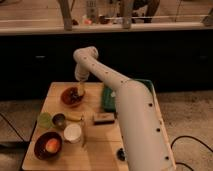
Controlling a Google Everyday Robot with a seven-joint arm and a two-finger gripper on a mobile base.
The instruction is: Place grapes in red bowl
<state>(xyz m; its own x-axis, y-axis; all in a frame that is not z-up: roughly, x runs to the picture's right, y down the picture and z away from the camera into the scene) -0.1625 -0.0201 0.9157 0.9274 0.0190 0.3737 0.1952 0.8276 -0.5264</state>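
The red bowl point(66, 98) stands on the far left part of the wooden table point(102, 145). My gripper point(81, 90) hangs straight down from the white arm, right over the bowl's right half and a little above its rim. A small dark clump, the grapes point(75, 96), shows inside the bowl just under the gripper. I cannot tell whether the gripper still holds them.
A darker maroon bowl point(42, 150) with a pale orange fruit point(52, 145) sits at the front left. Next to it are a white cup point(72, 133), a green cup point(45, 119) and a small metal cup point(59, 119). A green tray point(106, 97) lies right of the red bowl, a dark block point(103, 119) at mid-table.
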